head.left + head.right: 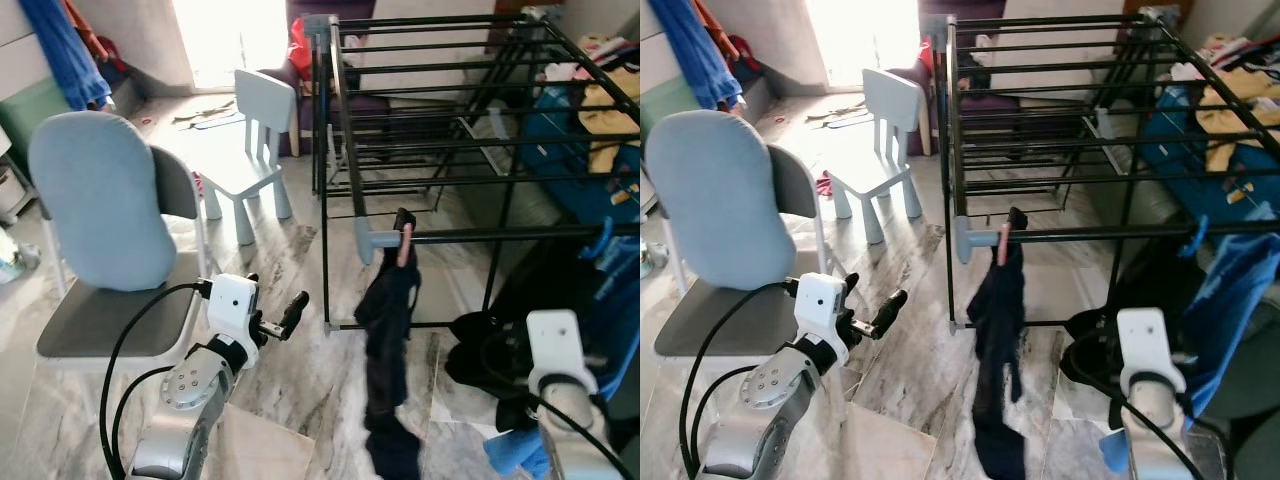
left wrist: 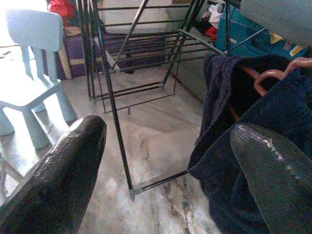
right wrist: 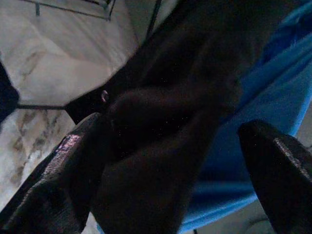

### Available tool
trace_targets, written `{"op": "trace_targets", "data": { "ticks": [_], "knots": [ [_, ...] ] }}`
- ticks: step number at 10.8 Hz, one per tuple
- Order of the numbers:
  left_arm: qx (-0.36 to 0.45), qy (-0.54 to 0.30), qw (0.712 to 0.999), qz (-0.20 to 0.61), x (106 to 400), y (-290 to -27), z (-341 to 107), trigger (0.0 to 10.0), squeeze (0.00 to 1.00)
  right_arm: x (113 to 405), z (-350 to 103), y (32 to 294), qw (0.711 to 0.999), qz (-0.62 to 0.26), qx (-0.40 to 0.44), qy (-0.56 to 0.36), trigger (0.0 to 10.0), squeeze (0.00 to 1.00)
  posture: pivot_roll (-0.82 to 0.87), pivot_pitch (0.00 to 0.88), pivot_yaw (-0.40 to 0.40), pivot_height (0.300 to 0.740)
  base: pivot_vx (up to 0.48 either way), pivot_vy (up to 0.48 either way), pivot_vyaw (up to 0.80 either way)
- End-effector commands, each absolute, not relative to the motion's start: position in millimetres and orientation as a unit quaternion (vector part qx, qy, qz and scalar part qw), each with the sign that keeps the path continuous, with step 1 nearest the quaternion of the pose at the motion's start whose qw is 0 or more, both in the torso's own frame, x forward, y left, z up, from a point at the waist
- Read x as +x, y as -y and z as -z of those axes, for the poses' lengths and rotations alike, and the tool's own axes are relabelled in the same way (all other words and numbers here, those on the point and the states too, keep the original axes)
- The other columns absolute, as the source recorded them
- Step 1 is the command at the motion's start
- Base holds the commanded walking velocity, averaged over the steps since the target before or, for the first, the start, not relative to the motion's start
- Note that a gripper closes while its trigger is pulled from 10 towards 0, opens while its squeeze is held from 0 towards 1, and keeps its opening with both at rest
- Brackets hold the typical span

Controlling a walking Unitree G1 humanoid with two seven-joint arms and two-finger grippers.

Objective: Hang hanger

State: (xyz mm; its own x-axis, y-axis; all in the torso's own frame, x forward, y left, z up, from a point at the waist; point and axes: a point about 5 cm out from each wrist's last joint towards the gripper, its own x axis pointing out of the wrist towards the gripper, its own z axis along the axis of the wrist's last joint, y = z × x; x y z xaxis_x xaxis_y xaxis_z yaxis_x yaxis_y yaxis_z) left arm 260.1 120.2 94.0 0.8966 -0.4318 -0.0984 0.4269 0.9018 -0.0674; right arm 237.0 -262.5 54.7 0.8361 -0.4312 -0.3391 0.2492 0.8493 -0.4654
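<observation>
A pink hanger (image 1: 404, 246) carries a dark navy garment (image 1: 386, 340) and hooks over the front rail of the black drying rack (image 1: 500, 235). The garment droops to the marble floor. My left gripper (image 1: 276, 301) is open, low and left of the garment, apart from it. In the left wrist view its fingers (image 2: 58, 175) stand wide apart, with the hanger's pink hook (image 2: 275, 73) and the navy cloth (image 2: 229, 146) ahead of one finger. My right gripper (image 3: 173, 126) is open at the lower right beside the rack, over dark fabric (image 3: 161, 117) and blue cloth (image 3: 253, 102).
A grey chair with a pale blue cushion (image 1: 100, 200) stands at my left. A small light blue child's chair (image 1: 252, 140) is farther back. Blue and yellow clothes (image 1: 612, 150) lie on the rack's right side. A black garment hangs from the rack's front rail.
</observation>
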Motion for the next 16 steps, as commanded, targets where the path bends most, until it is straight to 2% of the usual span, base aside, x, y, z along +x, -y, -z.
{"op": "trace_targets", "data": {
  "ticks": [1, 4, 5, 8, 12, 14, 16],
  "knots": [
    [-0.019, -0.054, 0.974, 0.22, 262, -119, -94, 10.0, 0.0, 243, -61, 265, 0.938, 0.188, -0.204, -0.207, 10.0, 0.18, -0.19, 0.0, 0.04, 0.74, 0.0, -0.277, 0.0],
    [-0.02, -0.055, 0.974, 0.218, 262, -120, -93, 10.0, 0.0, 246, -62, 266, 0.938, 0.19, -0.204, -0.204, 10.0, 0.14, -0.19, 0.0, 0.041, 0.74, 0.0, -0.375, 0.0],
    [-0.025, -0.059, 0.975, 0.213, 262, -120, -91, 10.0, 0.0, 246, -62, 265, 0.939, 0.188, -0.202, -0.203, 10.0, 0.07, -0.19, 0.0, 0.037, 0.74, 0.0, 0.0, 0.0],
    [-0.037, -0.061, 0.977, 0.202, 262, -122, -90, 10.0, 0.0, 249, -62, 258, 0.948, 0.167, -0.191, -0.194, 10.0, 0.0, -0.19, 0.0, 0.037, 0.74, 0.0, 0.0, 0.0],
    [-0.051, -0.061, 0.978, 0.191, 265, -126, -90, 10.0, 0.0, 255, -63, 247, 0.959, 0.126, -0.182, -0.18, 10.0, 0.0, -0.19, 0.0, 0.032, 0.74, 0.0, 0.0, 0.0],
    [-0.051, -0.062, 0.978, 0.191, 266, -126, -90, 10.0, 0.0, 257, -65, 243, 0.962, 0.109, -0.185, -0.17, 10.0, 0.0, -0.19, 0.0, 0.033, 0.74, 0.0, 0.371, 0.0],
    [-0.047, -0.063, 0.978, 0.191, 266, -126, -89, 10.0, 0.0, 257, -66, 245, 0.959, 0.111, -0.199, -0.168, 10.0, 0.0, -0.19, 0.0, 0.033, 0.74, 0.0, 0.0, 0.0]
  ]
}}
